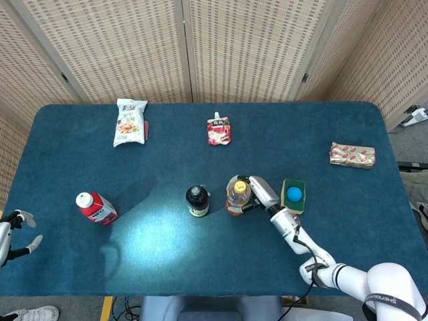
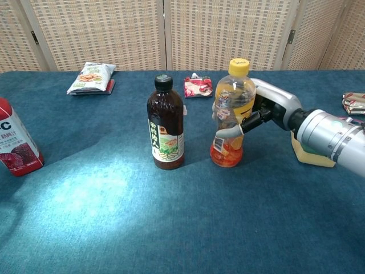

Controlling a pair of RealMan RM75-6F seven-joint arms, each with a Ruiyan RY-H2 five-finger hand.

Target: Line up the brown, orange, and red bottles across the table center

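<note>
My right hand (image 2: 259,111) (image 1: 259,194) grips the orange bottle (image 2: 230,114) (image 1: 235,195), which has a yellow cap and stands upright just right of the brown bottle (image 2: 165,124) (image 1: 197,201) at the table's middle. The red bottle (image 2: 16,141) (image 1: 96,207) with a white cap stands far off to the left. At the table's near left edge my left hand (image 1: 12,229) hangs with its fingers apart, holding nothing.
A yellow-green sponge with a blue ball (image 1: 293,195) (image 2: 312,156) lies right of the orange bottle. At the back lie a snack bag (image 1: 130,122) (image 2: 91,77) and a red pouch (image 1: 219,130) (image 2: 198,87). A wrapped packet (image 1: 352,154) sits far right.
</note>
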